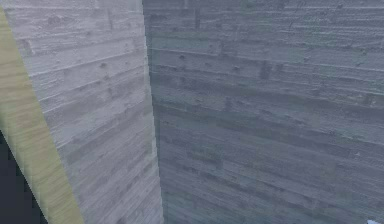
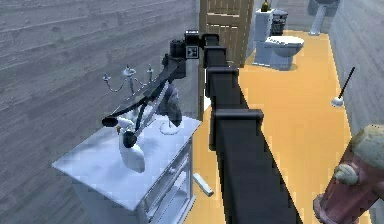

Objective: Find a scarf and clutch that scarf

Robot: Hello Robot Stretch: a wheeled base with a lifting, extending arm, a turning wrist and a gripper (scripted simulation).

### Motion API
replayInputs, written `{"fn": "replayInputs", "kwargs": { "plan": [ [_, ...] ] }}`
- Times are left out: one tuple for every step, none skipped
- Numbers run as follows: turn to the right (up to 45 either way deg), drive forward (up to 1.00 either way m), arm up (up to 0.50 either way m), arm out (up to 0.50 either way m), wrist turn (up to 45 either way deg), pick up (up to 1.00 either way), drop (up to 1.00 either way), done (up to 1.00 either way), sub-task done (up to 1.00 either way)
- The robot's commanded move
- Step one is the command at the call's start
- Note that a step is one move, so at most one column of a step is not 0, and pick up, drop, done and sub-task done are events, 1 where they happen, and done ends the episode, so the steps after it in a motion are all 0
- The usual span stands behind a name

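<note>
In the arm side view my arm [image 2: 235,130] reaches out over a pale blue-white cabinet [image 2: 105,180] by the grey plank wall. My gripper [image 2: 118,121] points down-left from the white marker squares [image 2: 186,46], with its thin fingers above the cabinet top. A white vase-like object [image 2: 131,152] stands on the cabinet right at the fingers. A grey-blue drooping shape [image 2: 172,106], possibly cloth, hangs under the gripper's body. I cannot tell whether the gripper holds anything.
A thin metal candle-holder shape [image 2: 126,74] stands on the cabinet. Beyond it are a wooden door [image 2: 226,22] and a white toilet [image 2: 279,48] on orange floor [image 2: 300,110]. A brush [image 2: 343,92] leans at the right, near a reddish hydrant-like object [image 2: 356,185]. Ahead stand grey plank walls [image 1: 260,110].
</note>
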Motion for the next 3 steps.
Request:
{"fn": "replayInputs", "kwargs": {
  "plan": [
    [0.0,0.00,0.00,0.00,45.0,0.00,0.00,0.00,0.00],
    [0.0,0.00,0.00,0.02,0.0,0.00,0.00,0.00,0.00],
    [0.0,0.00,0.00,0.00,45.0,0.00,0.00,0.00,0.00]
  ]
}}
